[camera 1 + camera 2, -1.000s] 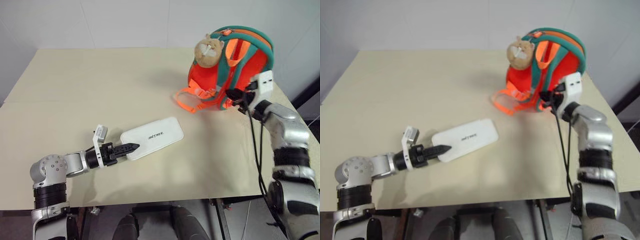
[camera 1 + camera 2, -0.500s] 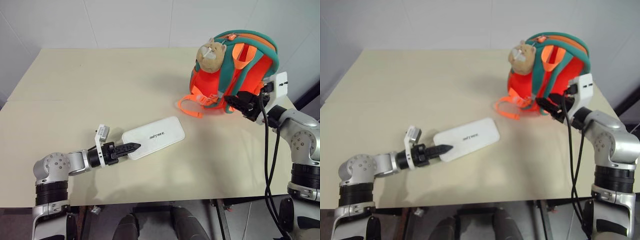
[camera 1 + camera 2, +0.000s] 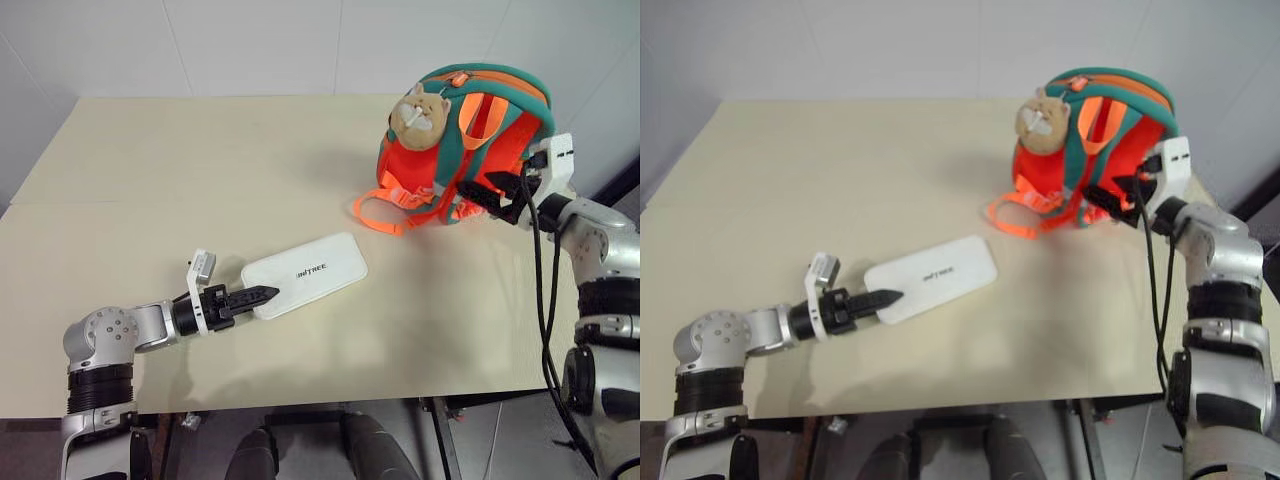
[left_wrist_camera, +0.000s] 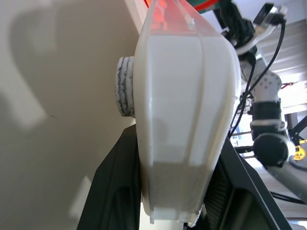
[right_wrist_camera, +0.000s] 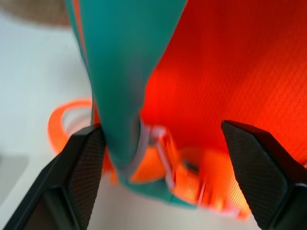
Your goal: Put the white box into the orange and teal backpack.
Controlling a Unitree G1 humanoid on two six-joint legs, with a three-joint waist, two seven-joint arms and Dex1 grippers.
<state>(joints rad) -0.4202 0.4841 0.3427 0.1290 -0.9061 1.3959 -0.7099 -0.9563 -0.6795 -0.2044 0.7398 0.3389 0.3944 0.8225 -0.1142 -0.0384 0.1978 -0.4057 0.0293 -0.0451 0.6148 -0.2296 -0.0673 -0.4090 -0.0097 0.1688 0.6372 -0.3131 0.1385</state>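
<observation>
- The left gripper (image 3: 250, 297) lay low over the near part of the table (image 3: 150, 200), its black fingers pinching the near end of the white box (image 3: 305, 274).
- In the left wrist view the box (image 4: 184, 110) stood edge-on between the two black fingers (image 4: 117, 191), which pressed on its two flat faces.
- The box lay flat on the table, pointing away and to the right, with small grey lettering on its top; its far end was free and well apart from the backpack.
- Farther off, on the right side of the table, the orange and teal backpack (image 3: 500, 135) stood upright, its teal straps facing the camera.
- Loose orange webbing (image 3: 385, 212) trailed from the foot of the backpack onto the table toward the box.
- A tan plush animal charm (image 3: 418, 112) hung on the upper left of the backpack.
- The right gripper (image 3: 490, 192) was at the lower right of the backpack, pointing toward it.
- Its jaws were spread wide; in the right wrist view one finger (image 5: 84, 158) touched a teal strap (image 5: 124, 62), and the strap and an orange buckle sat between the fingers, with nothing clamped.
</observation>
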